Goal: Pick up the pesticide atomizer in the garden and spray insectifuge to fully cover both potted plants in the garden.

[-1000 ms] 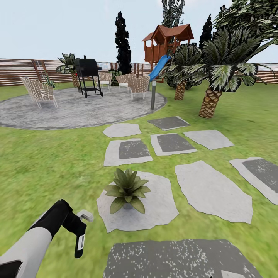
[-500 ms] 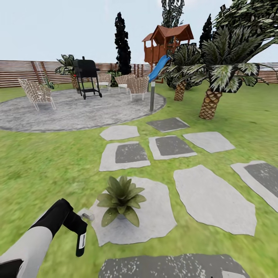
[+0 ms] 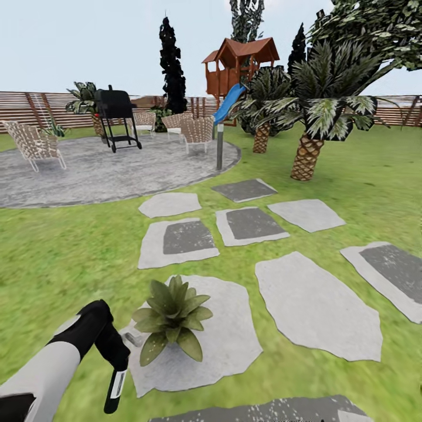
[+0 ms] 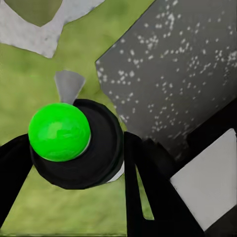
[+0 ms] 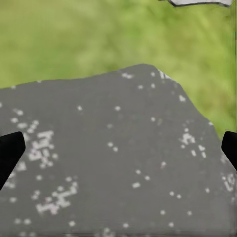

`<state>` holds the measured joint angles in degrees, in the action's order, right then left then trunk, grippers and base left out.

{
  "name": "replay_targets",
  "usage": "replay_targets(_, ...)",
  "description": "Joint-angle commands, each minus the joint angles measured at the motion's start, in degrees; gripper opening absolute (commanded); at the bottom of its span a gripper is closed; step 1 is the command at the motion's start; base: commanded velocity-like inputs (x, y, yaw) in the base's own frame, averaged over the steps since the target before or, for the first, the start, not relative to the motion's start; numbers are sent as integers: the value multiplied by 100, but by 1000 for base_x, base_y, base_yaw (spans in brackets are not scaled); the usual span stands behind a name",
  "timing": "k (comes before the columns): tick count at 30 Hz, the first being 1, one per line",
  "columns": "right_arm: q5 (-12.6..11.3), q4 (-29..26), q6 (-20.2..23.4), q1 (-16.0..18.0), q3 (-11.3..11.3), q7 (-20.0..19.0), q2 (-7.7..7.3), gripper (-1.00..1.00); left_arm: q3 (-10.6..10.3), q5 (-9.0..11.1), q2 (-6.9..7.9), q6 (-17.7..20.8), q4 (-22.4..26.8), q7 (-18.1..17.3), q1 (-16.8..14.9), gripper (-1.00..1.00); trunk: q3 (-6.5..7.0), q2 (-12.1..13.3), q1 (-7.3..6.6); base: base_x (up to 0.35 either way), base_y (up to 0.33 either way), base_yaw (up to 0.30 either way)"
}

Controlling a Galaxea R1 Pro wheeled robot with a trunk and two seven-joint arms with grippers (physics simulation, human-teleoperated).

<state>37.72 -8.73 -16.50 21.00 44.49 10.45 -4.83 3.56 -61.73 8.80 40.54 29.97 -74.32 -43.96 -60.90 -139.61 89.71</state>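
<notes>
– Green knob [image 4: 59, 131] left of centre in the left wrist view, black atomizer [image 4: 101, 148] under it, left gripper [image 4: 74, 168] clamped round the body on both sides. Grip looks solid?

– Looks it, fingers hard against the black. In the head view that hand sits lower left, and the grey nozzle [image 3: 133, 337] pokes out just beside the plant [image 3: 170, 319] on its pale paver [image 3: 234, 328].

– So what's the worry?

– Aim. I can't tell from here which way that nozzle faces. In the wrist view it seems to tip towards grass [image 4: 29, 79], not leaves. Fire like that and the spray lands on the lawn.

– And coverage?

– That's the second one. The nozzle is low and off the plant's left edge, so the far leaves may stay dry. The job wants each plant fully covered.

– Anything else?

– Arm's close to those leaves, a swing towards centre frame could nudge the pot.

– Right gripper [image 5: 118, 153]?

– Spread wide, holding nothing, tips at either edge of its view over a dark speckled slab [image 5: 98, 197]
</notes>
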Motion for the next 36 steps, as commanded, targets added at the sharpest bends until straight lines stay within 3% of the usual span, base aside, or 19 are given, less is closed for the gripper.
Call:
replay_targets(1, 60, 12, -25, 7, 43, 23, -1, 100, 25, -80, 1, 103, 39, -67, -3, -100, -5, -2, -1, 1, 0, -104)
replay_targets(7, 68, 3, -20, 5, 37, 11, -27, 100, -2, -208, 14, 349, 542, -91, -6, -100, -5, -2, -1, 141, 0, -26)
replay_targets(12, 69, 3, -20, 7, 34, 8, -44, 100, -4, -391, 19, 600, 607, -92, 1, -100, -5, -2, -1, 319, 43, -1)
replay_targets(26, 69, 12, -20, 9, 34, 18, -36, 100, -11, -581, 40, 610, 608, -83, 72, -100, -5, -2, -1, 53, 158, 4)
replay_targets(36, 69, 12, -20, 6, 34, 18, -36, 100, 4, -586, 43, 601, 606, -39, 92, -100, -5, -2, -1, 0, 2, 227)
